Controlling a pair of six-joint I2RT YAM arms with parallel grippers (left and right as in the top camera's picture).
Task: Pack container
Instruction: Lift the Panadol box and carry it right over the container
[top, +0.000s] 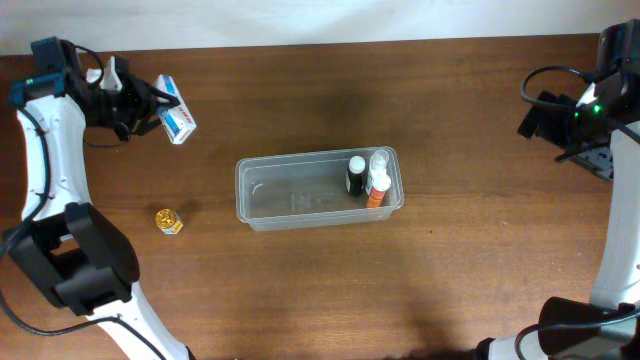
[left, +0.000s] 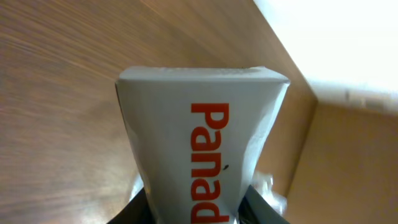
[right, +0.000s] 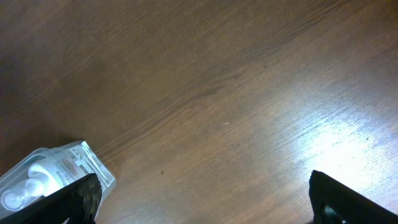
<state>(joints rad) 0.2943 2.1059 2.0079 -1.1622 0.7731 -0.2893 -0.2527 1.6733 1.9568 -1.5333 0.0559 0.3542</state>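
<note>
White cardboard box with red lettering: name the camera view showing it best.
Left wrist: the white cardboard box with red lettering fills the frame, lettering readable. Overhead shows it small, in the left claw. Right wrist misses it.

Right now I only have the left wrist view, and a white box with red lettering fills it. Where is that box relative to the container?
Observer: The box is well away from the container, near the table's far edge on the left arm's side, gripped by the left pincer.
Operator: Anything in the container already?
Observer: Yes, a black bottle, a white bottle and an orange bottle stand at one end.
Operator: Anything loose on the table?
Observer: A small yellow item lies between the container and the left arm.
Operator: And the right pincer?
Observer: The right pincer is open over bare wood, holding nothing.
</note>
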